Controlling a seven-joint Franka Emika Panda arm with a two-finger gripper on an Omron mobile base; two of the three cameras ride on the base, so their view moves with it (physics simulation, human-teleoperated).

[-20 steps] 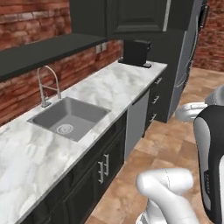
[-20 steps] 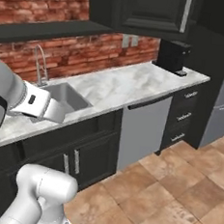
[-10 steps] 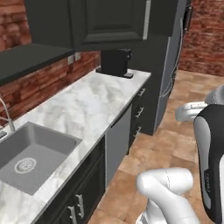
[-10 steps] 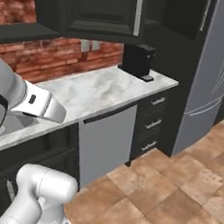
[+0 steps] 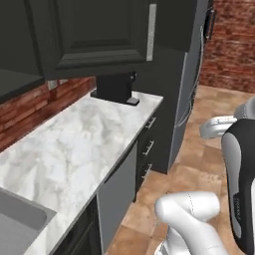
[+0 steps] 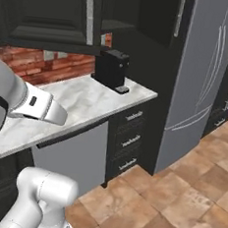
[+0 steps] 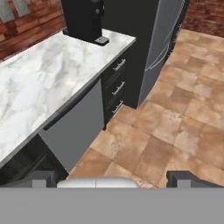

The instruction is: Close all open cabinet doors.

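Matte-black wall-cabinet door with the recessed panel and long flat silver bar handle is what I'm lining up on. It hangs above the white marble table, over the stretch near the table's far right corner where the black boxy coffee machine sits. From the right base view that same door stands swung out from the cabinet front, and there looks to be a second black door open further right, next to the tall grey fridge.

My read: I'm in the approach step, not the closing step. Nothing is touching either door.

The claw is pointed down at the brown tiled floor and the dark base drawers, well below the doors. Its two dark tips sit wide apart at the bottom corners of the hand view, with nothing between them, so it's spread open and empty.

Next move, I reckon: raise the arm a lot, tilt the hand up toward the nearer door, get against its outer face near the handle edge and push it shut. Then the other one.
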